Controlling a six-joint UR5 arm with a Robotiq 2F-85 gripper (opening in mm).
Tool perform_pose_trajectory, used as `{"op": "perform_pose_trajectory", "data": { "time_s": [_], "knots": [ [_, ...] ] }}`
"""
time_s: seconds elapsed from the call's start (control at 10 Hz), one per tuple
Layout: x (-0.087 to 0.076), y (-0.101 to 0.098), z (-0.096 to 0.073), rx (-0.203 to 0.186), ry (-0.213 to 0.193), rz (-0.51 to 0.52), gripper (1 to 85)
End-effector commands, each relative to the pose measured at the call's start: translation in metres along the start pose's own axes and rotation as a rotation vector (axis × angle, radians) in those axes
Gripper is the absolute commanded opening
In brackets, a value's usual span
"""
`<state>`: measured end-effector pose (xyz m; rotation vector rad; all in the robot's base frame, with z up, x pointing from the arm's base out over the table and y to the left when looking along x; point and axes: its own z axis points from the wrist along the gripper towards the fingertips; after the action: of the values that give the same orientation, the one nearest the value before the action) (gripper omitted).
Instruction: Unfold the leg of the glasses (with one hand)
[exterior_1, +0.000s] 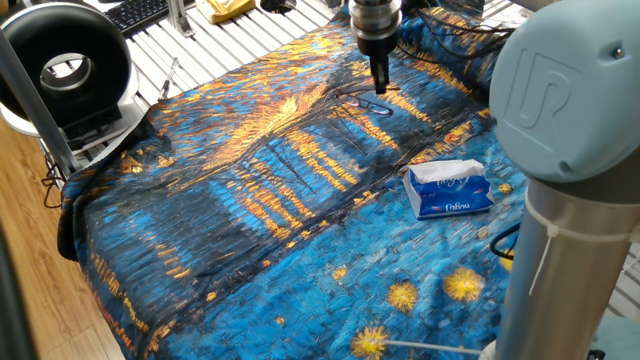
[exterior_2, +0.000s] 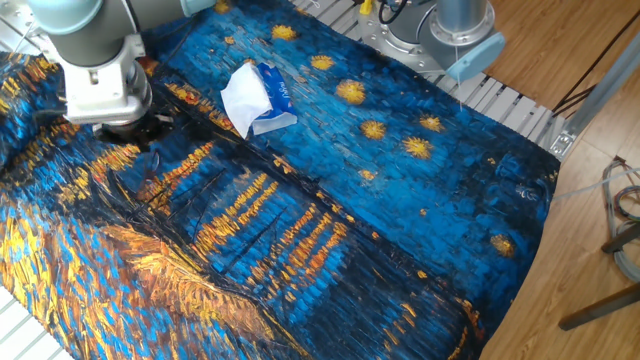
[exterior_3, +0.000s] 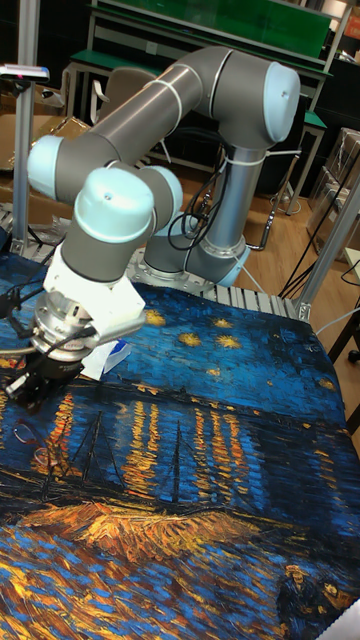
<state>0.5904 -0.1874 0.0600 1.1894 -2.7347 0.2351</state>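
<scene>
The glasses (exterior_1: 372, 103) hang over the painted cloth (exterior_1: 260, 200) at the far side, a small thin dark wire frame right under my gripper (exterior_1: 381, 89). Its fingers stand close together, pointing down, and look shut on the thin leg at the frame's far side. In the other fixed view the gripper (exterior_2: 143, 148) hangs at the left, and the glasses are hard to make out against the dark cloth. In the tall fixed view the reddish wire frame (exterior_3: 27, 433) lies just below the gripper (exterior_3: 20, 393).
A blue tissue pack (exterior_1: 450, 190) lies to the right of the glasses, also in the other fixed view (exterior_2: 255, 95). A black ring-shaped device (exterior_1: 65, 65) stands past the cloth's left edge. The arm's grey body (exterior_1: 570, 150) fills the right foreground.
</scene>
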Motion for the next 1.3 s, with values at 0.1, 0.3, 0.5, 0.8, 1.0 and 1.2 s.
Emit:
{"op": "perform_pose_trajectory", "data": {
  "time_s": [0.1, 0.3, 0.5, 0.8, 1.0, 1.2],
  "knots": [
    [0.010, 0.010, -0.020, -0.005, 0.054, 0.155, 1.0],
    [0.016, 0.018, -0.021, -0.034, 0.080, 0.203, 1.0],
    [-0.009, 0.014, -0.018, -0.029, -0.013, 0.236, 1.0],
    [-0.031, 0.012, -0.016, -0.035, -0.091, 0.251, 1.0],
    [-0.031, 0.015, -0.016, -0.049, -0.090, 0.262, 1.0],
    [-0.052, 0.023, -0.019, -0.089, -0.168, 0.274, 1.0]
  ]
}}
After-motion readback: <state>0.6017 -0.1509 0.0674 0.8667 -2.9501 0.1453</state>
